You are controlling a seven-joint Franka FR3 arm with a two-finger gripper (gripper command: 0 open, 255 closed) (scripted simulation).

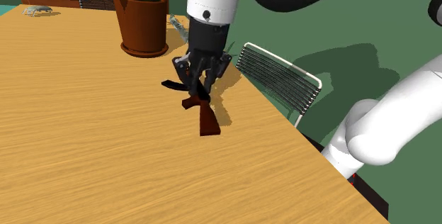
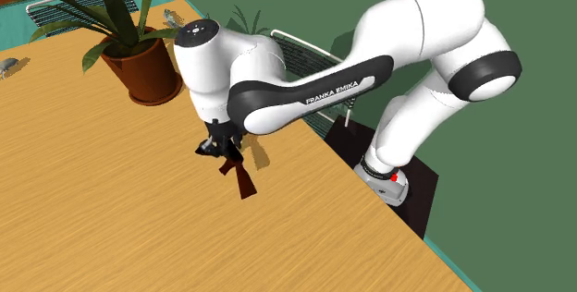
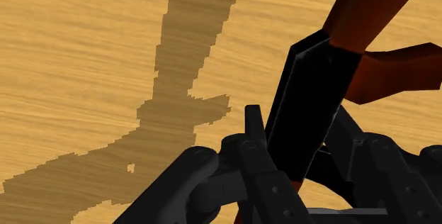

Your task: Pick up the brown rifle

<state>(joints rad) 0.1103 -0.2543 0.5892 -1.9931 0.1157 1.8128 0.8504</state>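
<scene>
The rifle (image 1: 207, 119) has a brown stock and a black middle and barrel. My black gripper (image 1: 199, 91) is shut on its black middle part, with the stock hanging down toward the wooden table (image 1: 85, 152). In the second exterior view the gripper (image 2: 224, 148) clasps the rifle (image 2: 245, 181) near the table's right edge. In the wrist view the black body (image 3: 312, 95) sits clasped in the gripper (image 3: 297, 176), and the brown stock (image 3: 368, 17) reaches away. The rifle's shadow (image 3: 184, 95) lies apart from it on the wood, so it hangs above the table.
A potted plant (image 1: 144, 23) in a brown pot stands just behind the gripper. A wire-backed chair (image 1: 280, 81) is at the table's right edge, beside the gripper. A small grey object (image 1: 37, 10) lies at the far left corner.
</scene>
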